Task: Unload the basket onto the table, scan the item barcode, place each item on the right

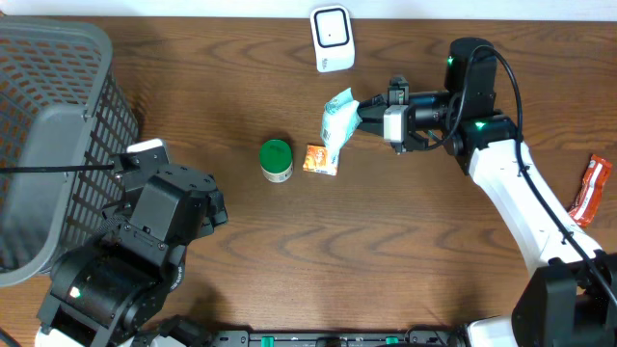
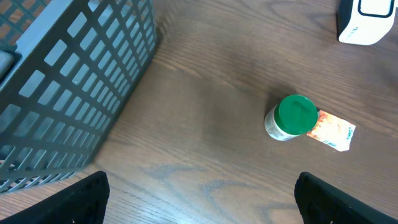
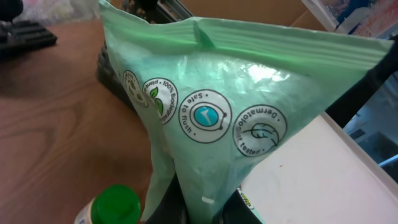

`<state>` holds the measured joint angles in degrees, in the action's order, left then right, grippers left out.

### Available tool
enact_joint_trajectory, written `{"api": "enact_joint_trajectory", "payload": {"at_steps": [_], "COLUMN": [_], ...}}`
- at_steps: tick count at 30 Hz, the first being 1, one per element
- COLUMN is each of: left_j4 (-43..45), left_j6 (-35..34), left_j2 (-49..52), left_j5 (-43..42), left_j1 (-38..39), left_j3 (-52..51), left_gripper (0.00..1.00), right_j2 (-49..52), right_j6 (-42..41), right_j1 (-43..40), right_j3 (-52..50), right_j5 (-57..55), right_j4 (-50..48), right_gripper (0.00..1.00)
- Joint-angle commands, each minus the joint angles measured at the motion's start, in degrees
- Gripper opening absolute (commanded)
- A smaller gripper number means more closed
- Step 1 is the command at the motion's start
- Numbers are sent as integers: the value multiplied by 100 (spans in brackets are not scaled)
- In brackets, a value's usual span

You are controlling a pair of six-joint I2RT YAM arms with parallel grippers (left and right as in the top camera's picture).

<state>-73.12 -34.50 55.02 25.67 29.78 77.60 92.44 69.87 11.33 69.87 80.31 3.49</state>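
Right pincer was clenched on the upper part of the pale green pouch, gripping it from the right. The pouch hung just near of the white scanner, which stood at the far edge of the bench, with a gap between the two. In the right wrist view the pouch filled most of the frame. Its sealed top strip was uppermost, and a row of round printed seals faced the camera.

The pouch's lower end sat above or against the orange sachet; contact could not be determined. The sachet lay flat on the bench, touching or just beside the right side of the green-lidded jar. The jar stood upright.

Left pincer was released, jaws spread wide and holding nothing. It hovered over bare wood near the left side of the bench, well apart from the jar. The grey mesh basket occupied the far-left corner, just left of that arm.

A red packet lay at the right edge of the bench, well apart from the other items.
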Motion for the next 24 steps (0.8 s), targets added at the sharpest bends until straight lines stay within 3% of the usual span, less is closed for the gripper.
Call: {"api": "enact_joint_trajectory", "payload": {"at_steps": [1,8,12,16,19,22,24], "left_j4": [-17,-20,-17,-17,-17,-17,-17], "left_j6": [31,33,33,33,33,31,31], "left_j2": [-7,-4,-4,-4,-4,-7,-4], "left_j5": [94,94,94,94,94,94,94], "left_j1": [-24,-24,-24,-24,-24,-24,-24], "left_j3": [35,35,35,35,35,35,35], "left_gripper": [95,95,95,95,95,95,95], "right_j2": [160,511,531,533,533,533,533], "right_j6": [656,623,525,-184,-1698,-4030,-4544], "right_j1": [-15,-81,-81,-85,-74,-76,-81], "right_j3": [-35,-33,-33,-33,-33,-33,-33], "right_j5": [149,914,914,804,24,-1421,-1731], "right_j4": [-170,-1705,-1873,-1845,-1655,-809,-463], "right_gripper": [1,1,1,1,1,1,1]}}
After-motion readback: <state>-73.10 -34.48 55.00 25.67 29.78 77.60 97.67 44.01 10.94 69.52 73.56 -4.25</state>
